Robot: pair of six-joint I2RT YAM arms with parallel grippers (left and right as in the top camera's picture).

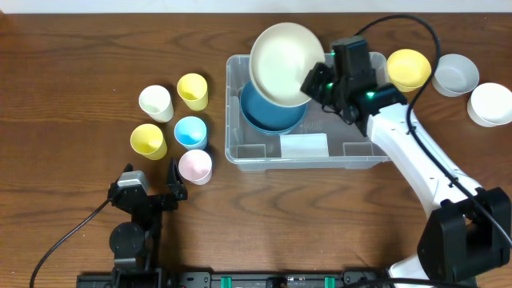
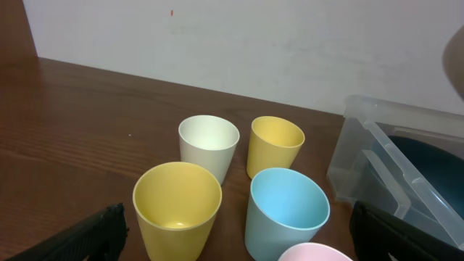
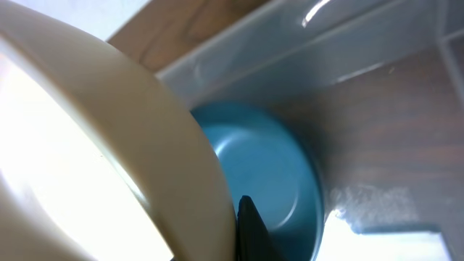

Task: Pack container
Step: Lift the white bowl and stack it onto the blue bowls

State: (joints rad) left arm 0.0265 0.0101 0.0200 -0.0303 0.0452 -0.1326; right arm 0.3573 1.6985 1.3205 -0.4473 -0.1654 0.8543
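The right end effector [image 1: 313, 80], pinching the cream bowl [image 1: 284, 58] by its rim, should centre it over the blue bowl [image 1: 268, 114] in the container [image 1: 352, 154], then lower before releasing.

Right arm [image 1: 424, 164]: white link shells, black joints, green wrist lights, black cable. Left arm [image 1: 132, 210]: black, grey cap, black cable. Left gripper [image 1: 150, 172]: black fingers.
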